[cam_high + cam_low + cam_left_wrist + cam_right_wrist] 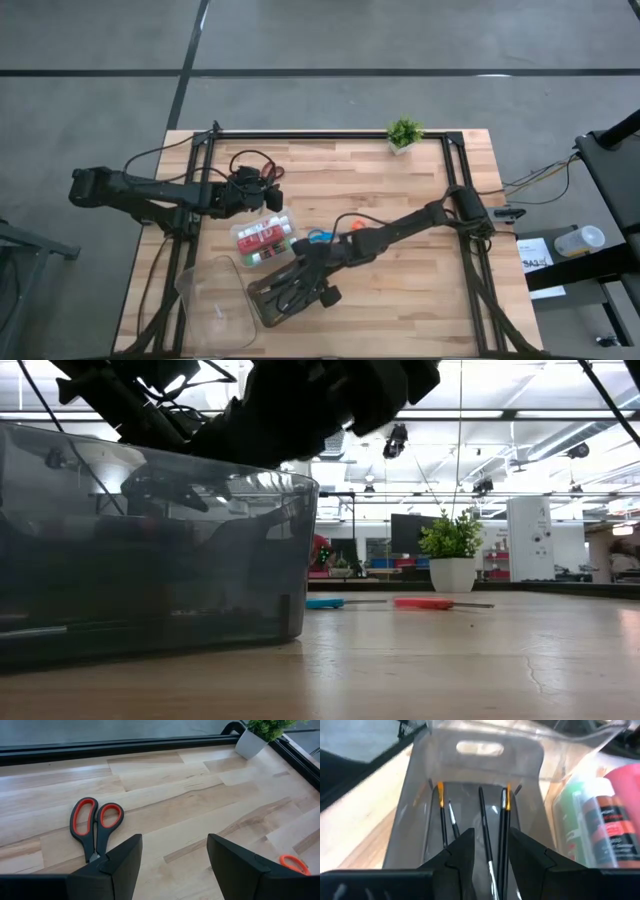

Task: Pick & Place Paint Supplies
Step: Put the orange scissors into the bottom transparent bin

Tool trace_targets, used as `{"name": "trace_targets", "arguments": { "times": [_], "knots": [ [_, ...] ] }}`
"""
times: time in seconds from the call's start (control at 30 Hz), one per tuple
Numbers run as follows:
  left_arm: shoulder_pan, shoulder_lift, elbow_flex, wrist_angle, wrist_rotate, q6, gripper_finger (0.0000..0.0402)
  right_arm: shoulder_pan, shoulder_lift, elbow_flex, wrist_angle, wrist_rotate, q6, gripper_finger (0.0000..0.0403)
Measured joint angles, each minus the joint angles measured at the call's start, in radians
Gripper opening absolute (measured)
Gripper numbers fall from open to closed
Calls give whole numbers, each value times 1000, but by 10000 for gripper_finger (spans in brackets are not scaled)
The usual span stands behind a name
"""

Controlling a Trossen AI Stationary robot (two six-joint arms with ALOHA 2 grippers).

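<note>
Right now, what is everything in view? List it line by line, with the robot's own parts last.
Brushes: several, thin, dark handles, lying inside a clear box.
Clear boxes: two, near table edge, one under the right claw.
Paint tubes: red, white, green, in a clear container mid-table.
Red-handled scissors: one, closed, flat before the left claw.
Blue scissors and orange scissors: one each, mid-table.
Potted plant: one, green, far edge.
Left claw: open, empty.
Right claw: slightly open above the brushes.
</note>
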State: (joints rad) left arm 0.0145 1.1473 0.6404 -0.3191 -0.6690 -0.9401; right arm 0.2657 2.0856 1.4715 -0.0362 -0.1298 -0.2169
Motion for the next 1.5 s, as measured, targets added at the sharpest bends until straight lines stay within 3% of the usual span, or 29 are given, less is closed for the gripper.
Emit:
{"name": "trace_targets", "arguments": {
  "times": [0.4, 0.67, 1.0, 1.13, 1.23, 1.33, 1.5],
  "knots": [
    [0, 0, 0, 0, 0, 0, 232, 3, -77, -6, -14, 3, 13, 111],
    [0, 0, 0, 0, 0, 0, 232, 8, -198, -113, 29, 57, 36, 111],
    [0, 0, 0, 0, 0, 0, 232, 7, -469, -524, 331, 223, 137, 111],
    [0, 0, 0, 2, 0, 0, 232, 6, -548, -675, 358, 380, 207, 111],
    [0, 0, 0, 1, 0, 0, 232, 6, -578, -749, 358, 556, 298, 111],
    [0, 0, 0, 1, 0, 0, 232, 5, -583, -793, 354, 666, 389, 111],
    [0, 0, 0, 1, 0, 0, 232, -6, -556, -837, 324, 733, 494, 111]
  ]
}}
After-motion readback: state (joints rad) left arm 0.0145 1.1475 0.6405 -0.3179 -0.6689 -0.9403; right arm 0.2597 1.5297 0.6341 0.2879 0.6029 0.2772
